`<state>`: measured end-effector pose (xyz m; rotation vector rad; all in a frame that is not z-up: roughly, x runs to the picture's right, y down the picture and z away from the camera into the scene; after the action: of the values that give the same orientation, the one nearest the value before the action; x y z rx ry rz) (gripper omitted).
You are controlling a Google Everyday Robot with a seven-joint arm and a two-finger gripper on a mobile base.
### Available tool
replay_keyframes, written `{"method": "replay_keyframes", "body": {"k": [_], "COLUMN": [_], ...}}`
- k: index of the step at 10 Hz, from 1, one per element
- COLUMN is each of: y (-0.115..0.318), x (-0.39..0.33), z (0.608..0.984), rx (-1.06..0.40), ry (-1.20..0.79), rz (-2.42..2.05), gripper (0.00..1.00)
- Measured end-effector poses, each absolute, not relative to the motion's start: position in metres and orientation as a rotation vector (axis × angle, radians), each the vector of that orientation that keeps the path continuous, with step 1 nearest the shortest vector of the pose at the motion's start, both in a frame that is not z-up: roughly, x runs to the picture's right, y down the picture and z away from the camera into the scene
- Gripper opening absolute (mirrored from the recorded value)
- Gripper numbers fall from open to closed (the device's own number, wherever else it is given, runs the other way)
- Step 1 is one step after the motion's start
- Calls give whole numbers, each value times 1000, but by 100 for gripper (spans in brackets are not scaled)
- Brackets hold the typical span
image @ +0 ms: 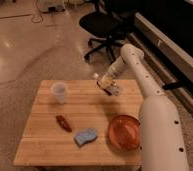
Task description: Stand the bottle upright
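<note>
on a wooden table [90,107], the gripper [109,86] sits at the far edge: translucent cup [59,92] to its left in view, reddish-brown item [63,122], blue sponge [86,136] and orange bowl [124,132] nearer the camera; black office chair [102,24] beyond it.

Nothing legible anywhere: no text, brand, number or sign. Label on the bottle [102,81] unreadable. Gripper [110,88] at the bottle, over the far right part of the wooden table [90,117].
</note>
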<state>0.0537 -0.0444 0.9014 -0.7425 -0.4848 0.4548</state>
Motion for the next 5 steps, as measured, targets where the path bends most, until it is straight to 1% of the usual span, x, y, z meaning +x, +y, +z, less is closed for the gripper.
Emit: {"method": "replay_keyframes", "body": {"k": [1, 2, 3, 5], "y": [-51, -55, -56, -56], "x": [50, 54, 61, 61], "z": [898, 893, 889, 884], "rx": [-742, -737, -717, -679], "ry": [-520, -583, -686, -788], "rz": [470, 495, 536, 560], "gripper": [5, 1, 0, 0]}}
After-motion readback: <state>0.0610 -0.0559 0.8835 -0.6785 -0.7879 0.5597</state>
